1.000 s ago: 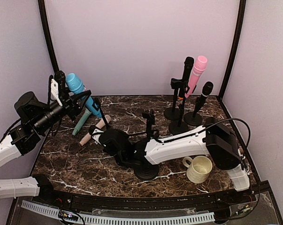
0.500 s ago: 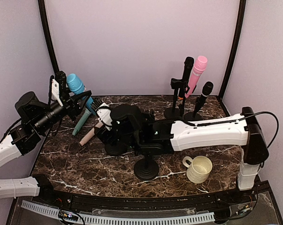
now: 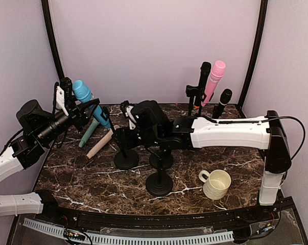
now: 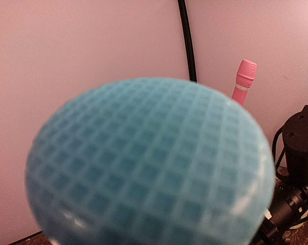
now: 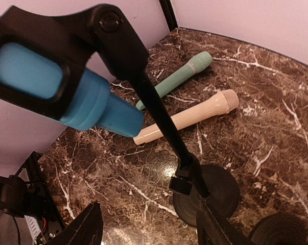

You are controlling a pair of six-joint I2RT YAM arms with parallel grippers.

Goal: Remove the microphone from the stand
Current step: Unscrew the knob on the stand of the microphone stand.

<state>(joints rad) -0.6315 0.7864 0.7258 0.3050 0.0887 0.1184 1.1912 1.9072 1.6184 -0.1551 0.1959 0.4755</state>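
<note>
– Well, nearest first: what could get knocked?
– Toward the near edge of the dark marble table (image 3: 82,178), an empty black stand (image 3: 159,185) rises right up under the right forearm. A dip of that arm would topple it.
– And the task's thing?
– The blue mesh-headed microphone (image 3: 82,92) sits in the clip of the black round-based stand (image 3: 125,159), toward the left edge. The right gripper (image 5: 151,228) is wide open and empty, not yet around its pole. The left gripper (image 3: 66,97) is at the head; I cannot tell its hold.
– So?
– Pulling before the pole is clamped could drag the stand onto the cream microphone (image 5: 194,115) lying just beyond.
</note>
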